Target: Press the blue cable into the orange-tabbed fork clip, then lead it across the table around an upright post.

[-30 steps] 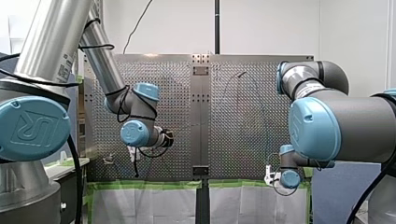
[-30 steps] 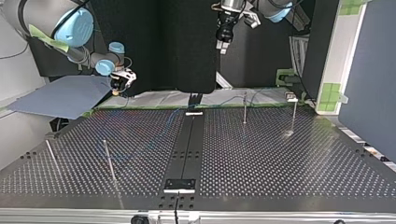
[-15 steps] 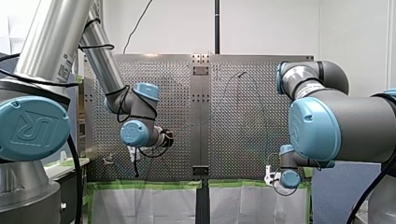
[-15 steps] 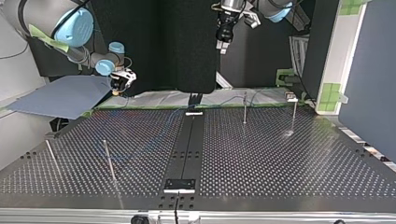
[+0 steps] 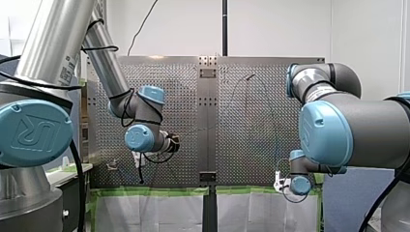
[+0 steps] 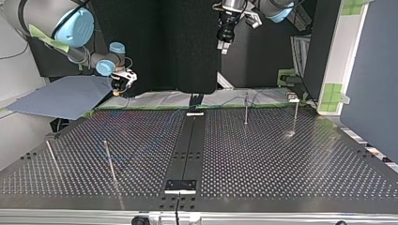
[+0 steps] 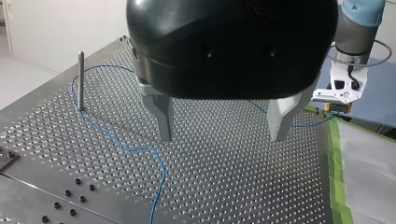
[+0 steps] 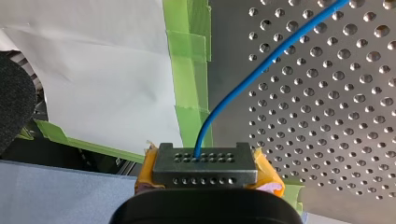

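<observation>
The blue cable (image 7: 160, 186) lies loose on the perforated table and curls around an upright post (image 7: 81, 79). My left gripper (image 7: 222, 135) hangs well above the table, open, with nothing between its metal fingers (image 7: 163, 116). In the top view it hangs high at the back (image 6: 224, 44). My right gripper (image 8: 205, 161), with yellow pads, is shut on the end of the blue cable (image 8: 261, 67) at the table's taped edge. The left wrist view shows it too (image 7: 338, 91). A small clip (image 6: 292, 97) sits at the back right of the top view; its tab colour is unclear.
Several thin upright posts stand on the table, two at the top view's left (image 6: 109, 159) (image 6: 51, 157) and two at the back right (image 6: 246, 108) (image 6: 295, 115). A dark centre strip (image 6: 187, 150) divides the table. Green tape (image 8: 187, 60) and white sheeting line the edge.
</observation>
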